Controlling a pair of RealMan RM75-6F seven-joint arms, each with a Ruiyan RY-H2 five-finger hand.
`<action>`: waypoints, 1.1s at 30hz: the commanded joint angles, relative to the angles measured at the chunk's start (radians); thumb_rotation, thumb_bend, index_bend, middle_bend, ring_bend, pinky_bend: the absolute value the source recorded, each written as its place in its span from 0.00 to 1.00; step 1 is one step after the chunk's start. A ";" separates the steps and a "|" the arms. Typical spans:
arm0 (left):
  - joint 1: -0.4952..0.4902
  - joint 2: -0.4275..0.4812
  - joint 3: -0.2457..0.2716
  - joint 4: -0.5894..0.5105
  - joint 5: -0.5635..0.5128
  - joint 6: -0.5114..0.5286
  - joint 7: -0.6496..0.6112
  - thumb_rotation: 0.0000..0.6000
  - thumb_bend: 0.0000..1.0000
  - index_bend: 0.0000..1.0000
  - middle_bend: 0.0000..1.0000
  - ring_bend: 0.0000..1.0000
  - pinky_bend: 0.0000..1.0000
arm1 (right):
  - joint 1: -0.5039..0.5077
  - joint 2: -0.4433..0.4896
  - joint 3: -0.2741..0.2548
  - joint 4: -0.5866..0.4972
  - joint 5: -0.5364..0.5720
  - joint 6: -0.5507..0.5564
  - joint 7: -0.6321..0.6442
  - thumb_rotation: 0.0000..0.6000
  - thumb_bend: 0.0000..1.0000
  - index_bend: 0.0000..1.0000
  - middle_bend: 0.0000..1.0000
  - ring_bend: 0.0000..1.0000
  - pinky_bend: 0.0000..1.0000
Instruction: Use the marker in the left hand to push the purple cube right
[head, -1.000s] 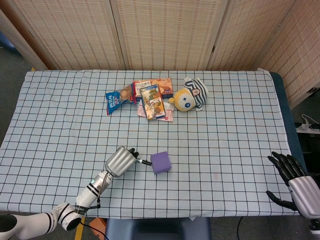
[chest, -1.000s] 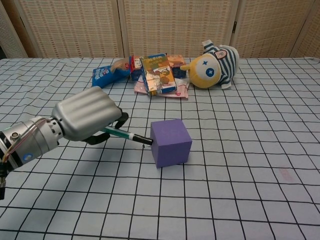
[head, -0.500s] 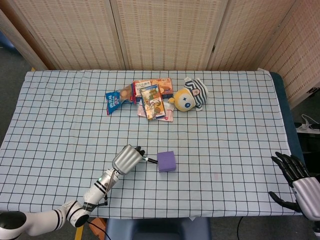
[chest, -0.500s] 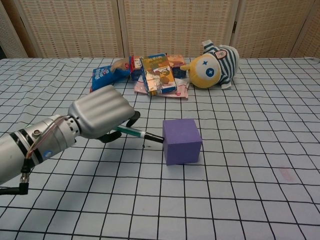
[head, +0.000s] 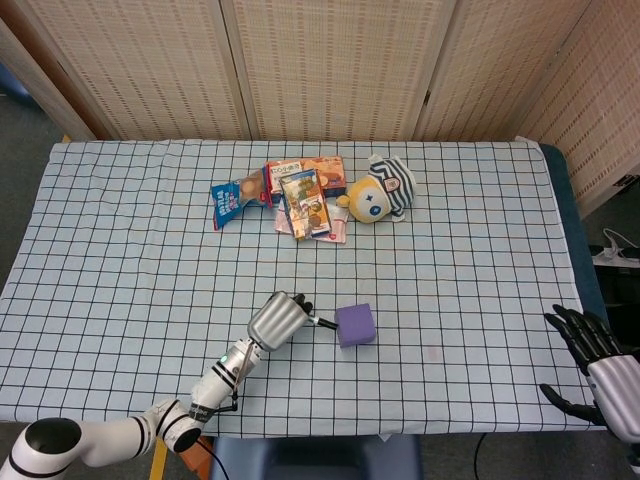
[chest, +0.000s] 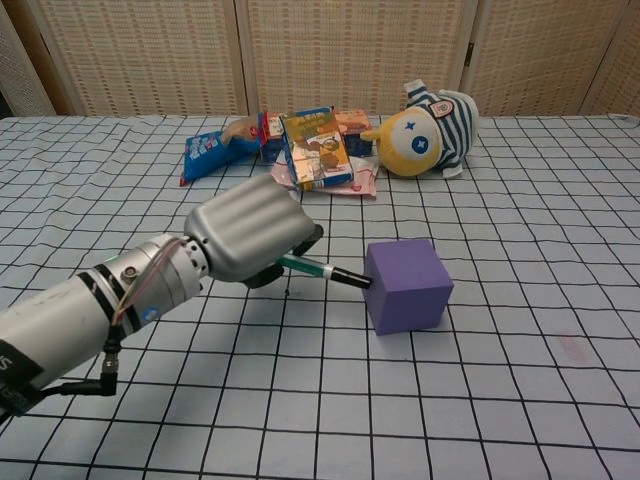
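The silver left hand (chest: 250, 233) grips a green black-tipped marker (chest: 322, 270), tip against the purple foam cube (chest: 408, 285) at its 9 o'clock, ready to push rightward; the black right hand (head: 590, 350) idles, fingers spread wide

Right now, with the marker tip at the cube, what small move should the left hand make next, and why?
Probably a short, level push further right. The left hand grips the marker, whose tip meets the left face of the cube. The cloth to the cube's right looks free of objects, and the right hand waits far off at the table's edge.
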 joint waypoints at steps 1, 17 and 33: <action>-0.017 -0.026 -0.012 0.025 -0.006 -0.007 0.005 1.00 0.64 0.79 0.84 1.00 1.00 | -0.001 0.001 0.000 0.000 0.001 0.002 0.000 1.00 0.14 0.00 0.00 0.00 0.00; -0.032 -0.055 -0.031 0.082 -0.019 0.032 -0.033 1.00 0.64 0.79 0.84 1.00 1.00 | -0.002 -0.001 0.005 0.001 0.007 -0.002 -0.010 1.00 0.14 0.00 0.00 0.00 0.00; 0.179 0.254 0.083 -0.096 -0.014 0.197 -0.171 1.00 0.63 0.78 0.84 1.00 1.00 | 0.007 -0.022 0.004 -0.029 0.013 -0.044 -0.087 1.00 0.14 0.00 0.00 0.00 0.00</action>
